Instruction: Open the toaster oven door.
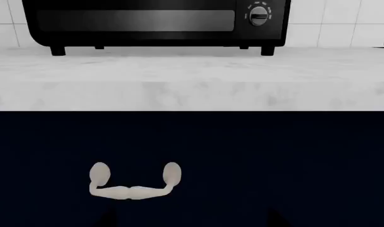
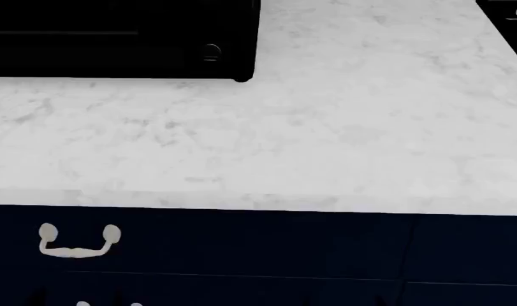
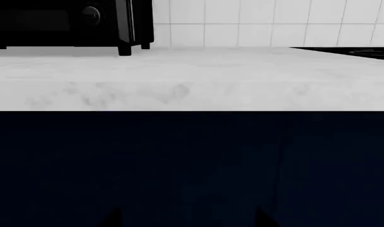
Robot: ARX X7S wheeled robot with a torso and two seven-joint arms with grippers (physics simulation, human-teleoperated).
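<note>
The black toaster oven (image 1: 154,23) stands on the marble counter against the tiled wall. It also shows at the far left in the head view (image 2: 122,38) and in the right wrist view (image 3: 65,21). Its door (image 1: 135,20), with a dark glass window, is shut; the bar handle is out of view. A round knob (image 1: 259,15) sits on its front right. My left gripper (image 1: 192,223) is low in front of the navy drawer, below counter height, its dark fingertips wide apart and empty. My right gripper (image 3: 188,221) is likewise open and empty before the navy cabinet front.
The white marble counter (image 2: 309,140) has a front edge (image 1: 192,97) above both grippers. A navy drawer with a white handle (image 1: 133,182) faces the left gripper. A flat black cooktop (image 2: 507,9) lies at the far right.
</note>
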